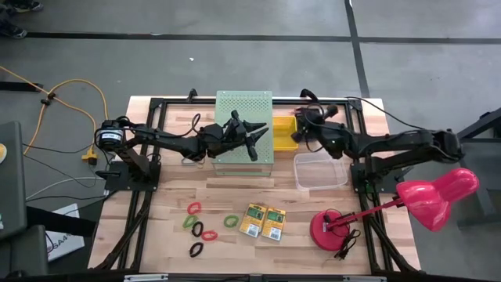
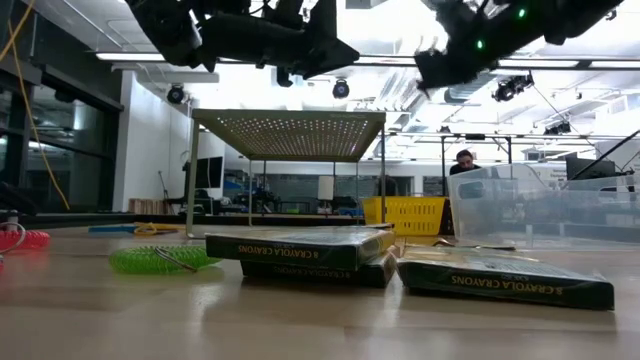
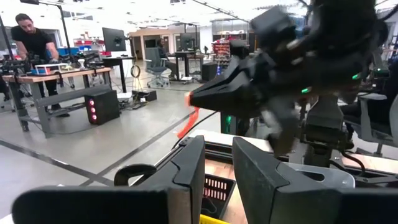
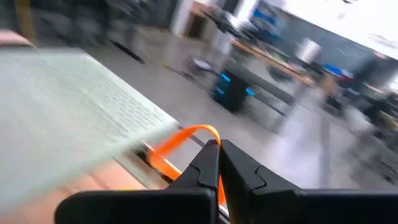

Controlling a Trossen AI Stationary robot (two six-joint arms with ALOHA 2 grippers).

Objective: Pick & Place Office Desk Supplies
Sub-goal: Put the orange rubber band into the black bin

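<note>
From above, the pale-green perforated box [image 1: 244, 125] and the clear tub [image 1: 321, 170] fill the frame's middle, with the crayon boxes [image 1: 262, 222] flat lower down, while the right wrist view shows the right gripper [image 4: 219, 149] pinching an orange band [image 4: 180, 140], and the left gripper [image 1: 254, 135] is narrowly parted.

A grey concrete floor [image 1: 235, 19] crossed by dark lines is seen around the wooden table [image 1: 235, 262]. Beyond it, an open workshop is shown, lit by ceiling strip lights [image 2: 140, 57], with workbenches [image 3: 56, 78], monitors [image 3: 114, 38] and a seated person [image 2: 464, 160].
</note>
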